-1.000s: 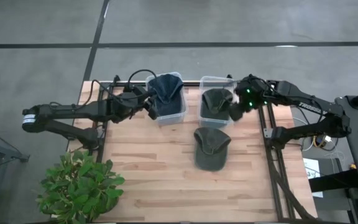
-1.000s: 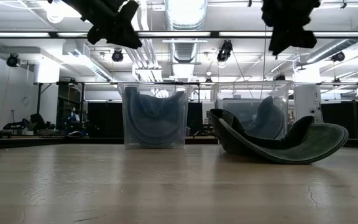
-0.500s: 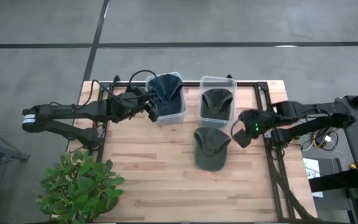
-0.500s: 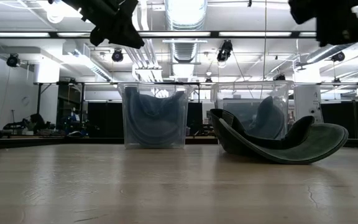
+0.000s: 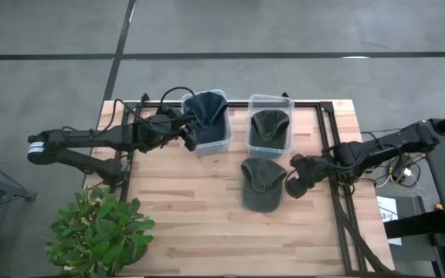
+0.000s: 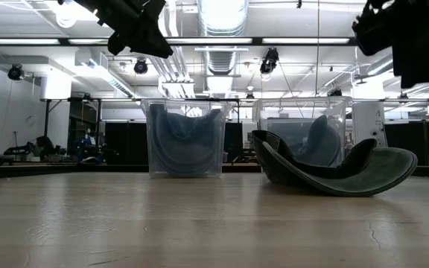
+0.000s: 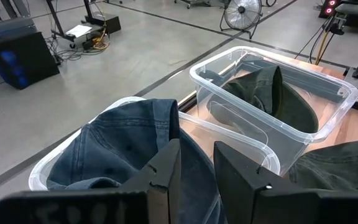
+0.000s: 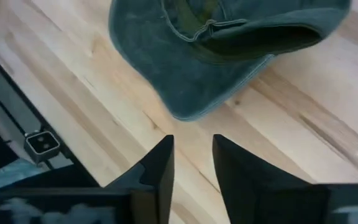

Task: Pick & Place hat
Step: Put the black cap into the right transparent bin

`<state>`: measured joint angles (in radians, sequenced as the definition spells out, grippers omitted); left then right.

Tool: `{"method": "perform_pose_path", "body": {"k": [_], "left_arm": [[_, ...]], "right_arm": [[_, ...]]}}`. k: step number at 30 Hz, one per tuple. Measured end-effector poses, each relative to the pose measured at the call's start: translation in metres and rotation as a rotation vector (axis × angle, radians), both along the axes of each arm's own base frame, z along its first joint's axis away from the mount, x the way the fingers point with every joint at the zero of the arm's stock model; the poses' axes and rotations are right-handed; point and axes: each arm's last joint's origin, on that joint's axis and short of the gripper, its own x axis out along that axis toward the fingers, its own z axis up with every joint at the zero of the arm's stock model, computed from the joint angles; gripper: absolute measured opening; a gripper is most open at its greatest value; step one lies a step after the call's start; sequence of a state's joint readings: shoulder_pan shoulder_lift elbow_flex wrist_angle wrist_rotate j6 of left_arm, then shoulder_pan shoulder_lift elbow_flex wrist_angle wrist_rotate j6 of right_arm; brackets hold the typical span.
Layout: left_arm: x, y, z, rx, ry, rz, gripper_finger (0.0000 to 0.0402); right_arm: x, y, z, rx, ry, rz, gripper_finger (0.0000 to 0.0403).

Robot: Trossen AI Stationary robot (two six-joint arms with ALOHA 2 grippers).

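A green hat (image 5: 262, 184) is seen lying upside down on the wooden counter (image 5: 184, 216), just in front of the two clear bins and nearer the right arm than the left. The right claw (image 5: 297, 185) is poised just beside the hat's right edge, above the counter; in its wrist view the fingers (image 8: 157, 171) are parted with nothing between them, and the hat's brim (image 8: 216, 74) lies just ahead of them. The hat's long axis runs from front to back of the counter, so a short sideways reach toward the rim is judged to be what the coming grasp turns on. Farther back, a second green hat (image 5: 270, 126) sits in the right-hand bin (image 5: 270, 100). The left claw (image 5: 188, 133) is held beside the left-hand bin (image 5: 224, 143), where a blue hat (image 5: 207, 112) rests; its fingers are slightly parted and empty.
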<state>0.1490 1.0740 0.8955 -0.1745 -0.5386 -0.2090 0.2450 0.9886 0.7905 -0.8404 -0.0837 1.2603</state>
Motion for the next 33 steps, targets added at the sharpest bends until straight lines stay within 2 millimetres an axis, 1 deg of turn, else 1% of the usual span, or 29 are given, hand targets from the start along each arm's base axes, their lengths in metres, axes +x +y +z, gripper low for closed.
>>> {"method": "perform_pose_path", "body": {"k": [9, 14, 17, 22, 29, 33], "left_arm": [[0.000, 0.000, 0.000, -0.001, -0.001, 0.000, 0.0090], [0.000, 0.000, 0.000, -0.002, -0.001, 0.001, 0.0090], [0.000, 0.000, 0.000, -0.002, -0.001, 0.001, 0.0090], [0.000, 0.000, 0.000, -0.002, -0.001, 0.001, 0.0090], [0.000, 0.000, 0.000, -0.004, -0.002, 0.002, 0.0090], [0.000, 0.000, 0.000, -0.007, -0.004, 0.003, 0.0090]], "right_arm": [[-0.006, -0.001, -0.030, 0.021, 0.082, -0.068, 0.0176], [-0.003, -0.001, -0.046, 0.034, 0.032, -0.094, 0.0202], [-0.002, -0.002, -0.056, 0.019, 0.005, -0.148, 0.0208], [-0.009, -0.004, -0.077, 0.043, 0.038, -0.222, 0.0206], [-0.005, -0.004, -0.093, 0.074, -0.100, -0.250, 0.0206], [-0.007, -0.006, -0.102, 0.075, -0.121, -0.303, 0.0206]]}}
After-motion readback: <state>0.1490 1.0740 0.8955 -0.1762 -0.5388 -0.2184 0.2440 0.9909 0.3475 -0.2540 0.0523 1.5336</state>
